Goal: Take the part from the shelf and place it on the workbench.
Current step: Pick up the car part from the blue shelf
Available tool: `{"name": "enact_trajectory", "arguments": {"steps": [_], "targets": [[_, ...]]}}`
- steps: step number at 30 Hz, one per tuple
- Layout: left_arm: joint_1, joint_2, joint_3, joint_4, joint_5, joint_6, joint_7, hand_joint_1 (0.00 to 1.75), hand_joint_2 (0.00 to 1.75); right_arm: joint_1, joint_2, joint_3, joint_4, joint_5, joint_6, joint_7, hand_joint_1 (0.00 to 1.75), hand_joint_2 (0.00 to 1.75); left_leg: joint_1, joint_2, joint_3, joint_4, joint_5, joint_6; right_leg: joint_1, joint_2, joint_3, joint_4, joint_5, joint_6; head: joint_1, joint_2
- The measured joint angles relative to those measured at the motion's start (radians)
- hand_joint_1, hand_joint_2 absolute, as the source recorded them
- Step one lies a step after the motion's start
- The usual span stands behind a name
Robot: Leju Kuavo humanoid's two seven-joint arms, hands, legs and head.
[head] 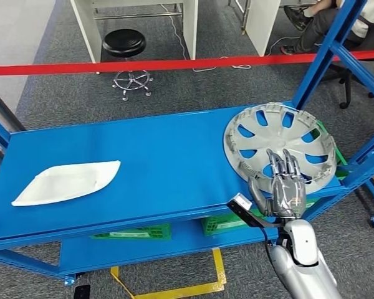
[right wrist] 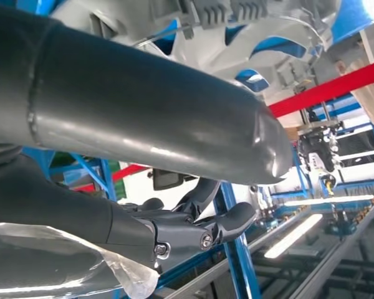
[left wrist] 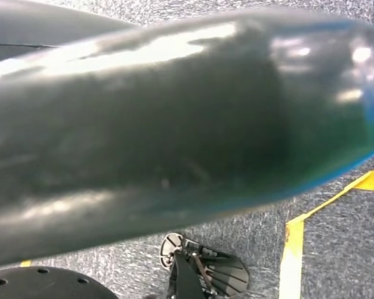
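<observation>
1. Blue sheet metal formed the top shelf (head: 152,149) of the rack in the head view, and on its right end lay the task's part, a round silver-grey plastic wheel cover (head: 279,144) with spoke cut-outs, flat on the shelf with its rim reaching the front edge. The right hand (head: 283,187) was raised at that near rim, its fingers (head: 288,163) straight and side by side over the cover's edge and its thumb out to the left. It gripped nothing that could be seen; whether the fingertips touched the cover could not be told. A flat white leaf-shaped plastic piece (head: 67,182) lay well apart at the shelf's left end. Green plastic crates (head: 138,233) sat on the lower shelf, a red barrier tape (head: 128,65) ran behind, with a black round stool (head: 124,45) beyond it.

2. The left wrist view looked down at grey carpet (left wrist: 335,255) with a yellow floor tape (left wrist: 293,249); the left hand's state could not be told.

3. The right wrist view showed the thick grey thumb (right wrist: 143,118) extended beneath the wheel cover's (right wrist: 251,25) underside, darker fingers (right wrist: 209,227) slightly bent, closed on nothing.
</observation>
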Motion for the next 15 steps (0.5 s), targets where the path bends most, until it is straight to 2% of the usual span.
{"name": "enact_trajectory", "arguments": {"steps": [1, 2, 3, 5, 6, 7, 10, 12, 13, 15], "targets": [[0.001, 0.0, 0.0, 0.0, 0.0, 0.0, 0.0, 0.0, 0.0, 0.004, 0.0, -0.004, 0.003, -0.005, 0.007, 0.0, 0.0, 0.87, 0.0, 0.0, 0.0, 0.0, 0.0, 0.0, 0.0, 0.0, -0.023, 0.047, -0.013, 0.002, 0.0, 0.0], [0.001, 0.0, 0.0, 0.0, 0.0, 0.001, 0.0, 0.0, 0.0, 0.007, -0.001, -0.01, 0.006, -0.014, 0.015, -0.002, 0.0, 1.31, 0.0, 0.0, 0.0, 0.001, -0.001, 0.0, -0.001, 0.0, -0.031, 0.061, -0.008, 0.004, 0.0, 0.0], [0.001, 0.001, 0.001, 0.0, 0.0, 0.002, 0.001, 0.0, 0.0, 0.01, -0.003, -0.019, 0.01, -0.025, 0.024, -0.006, 0.0, 1.75, 0.0, 0.0, 0.001, 0.001, -0.001, 0.0, -0.001, 0.0, -0.018, 0.033, 0.017, 0.004, 0.0, 0.0], [0.001, 0.0, 0.001, 0.0, 0.001, 0.003, 0.001, 0.0, 0.0, 0.011, -0.009, -0.041, 0.017, -0.048, 0.042, -0.018, 0.0, 1.75, 0.0, -0.001, 0.001, 0.004, -0.003, -0.004, -0.002, -0.002, 0.05, -0.104, 0.082, 0.002, 0.0, 0.0], [0.001, 0.0, 0.001, 0.0, 0.001, 0.004, 0.002, 0.0, 0.0, 0.011, -0.012, -0.053, 0.021, -0.058, 0.053, -0.026, 0.0, 1.75, -0.002, -0.002, 0.0, 0.007, -0.005, -0.008, -0.001, -0.001, 0.082, -0.165, 0.102, -0.001, 0.0, 0.0], [0.001, 0.001, 0.001, 0.0, 0.0, 0.004, 0.002, 0.0, 0.0, 0.012, -0.015, -0.063, 0.026, -0.066, 0.066, -0.033, 0.0, 1.75, -0.004, -0.002, -0.001, 0.009, -0.007, -0.013, 0.0, -0.001, 0.102, -0.201, 0.109, -0.005, -0.001, 0.0], [0.002, 0.001, 0.003, 0.0, 0.0, 0.004, 0.0, 0.0, 0.0, 0.017, -0.025, -0.084, 0.045, -0.088, 0.105, -0.052, 0.0, 1.75, -0.005, -0.002, -0.004, 0.011, -0.007, -0.026, 0.001, 0.002, 0.111, -0.215, 0.11, -0.019, -0.002, 0.0], [0.001, 0.002, 0.005, 0.0, 0.0, 0.005, 0.0, 0.0, 0.0, 0.019, -0.031, -0.092, 0.057, -0.106, 0.135, -0.068, 0.0, 1.75, -0.004, -0.001, -0.015, 0.041, -0.03, -0.036, -0.002, 0.001, 0.112, -0.219, 0.113, -0.03, -0.004, 0.0], [0.001, 0.003, 0.007, 0.0, 0.001, 0.005, 0.0, 0.0, 0.0, 0.019, -0.034, -0.095, 0.062, -0.118, 0.153, -0.076, 0.0, 1.75, -0.002, -0.001, -0.031, 0.081, -0.055, -0.042, -0.004, 0.0, 0.114, -0.22, 0.113, -0.035, -0.005, 0.0], [0.002, 0.005, 0.011, 0.0, 0.002, 0.005, 0.0, 0.0, 0.0, 0.019, -0.047, -0.101, 0.08, -0.142, 0.191, -0.091, 0.0, 1.75, 0.0, 0.0, -0.09, 0.214, -0.118, -0.048, -0.003, -0.002, 0.114, -0.22, 0.112, -0.041, -0.007, 0.0]]}}
